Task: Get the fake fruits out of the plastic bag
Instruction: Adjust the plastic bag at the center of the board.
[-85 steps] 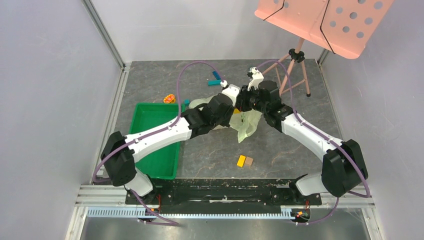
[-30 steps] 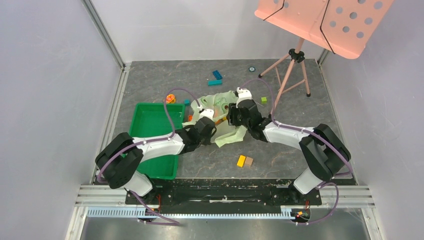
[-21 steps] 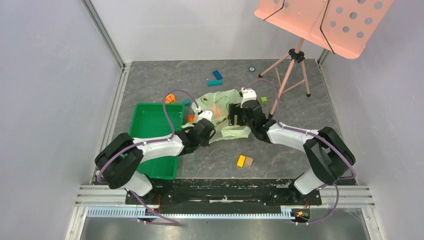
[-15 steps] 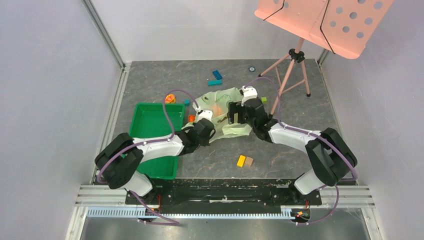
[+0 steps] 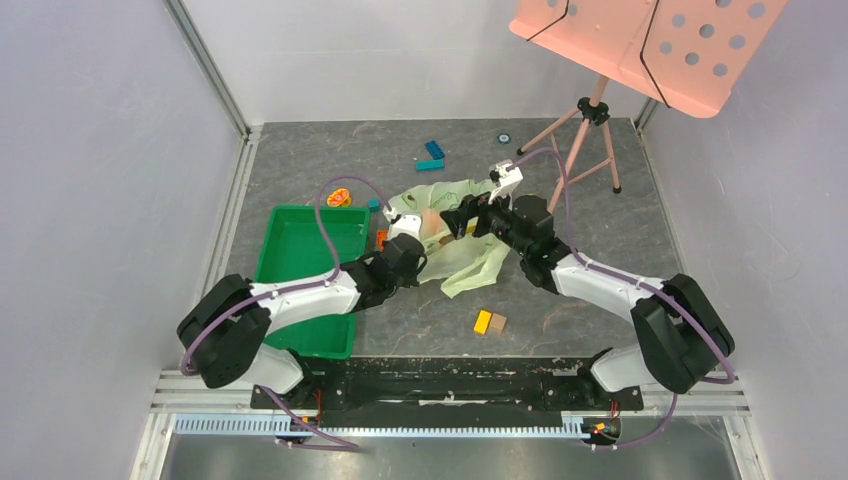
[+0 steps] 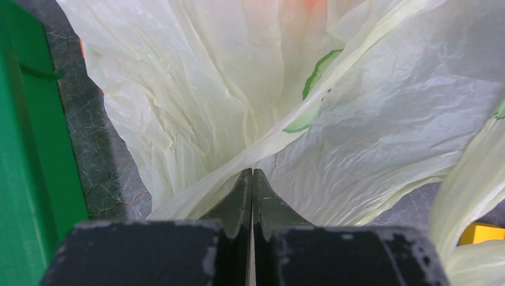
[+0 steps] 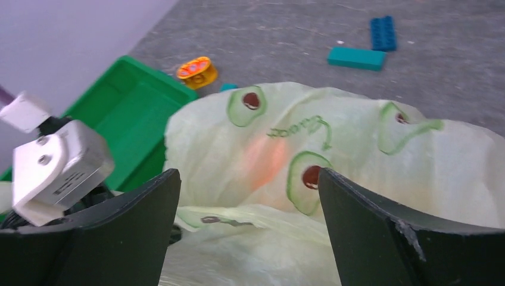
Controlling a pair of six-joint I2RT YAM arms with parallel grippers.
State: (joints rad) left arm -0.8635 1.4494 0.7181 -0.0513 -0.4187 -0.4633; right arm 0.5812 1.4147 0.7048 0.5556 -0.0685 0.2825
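Left gripper [image 6: 252, 179] pinches the plastic bag [image 6: 369, 131], right gripper [image 7: 249, 182] gapes wide above; orange fruit [image 7: 265, 159] glows inside, seemingly 0 out yet

High rear overview downward; both wrist views close on the shared plastic bag [image 7: 351, 149]

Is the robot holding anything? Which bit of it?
The left gripper pinches a fold of the plastic bag between its fingers. The right gripper is open, holding nothing.
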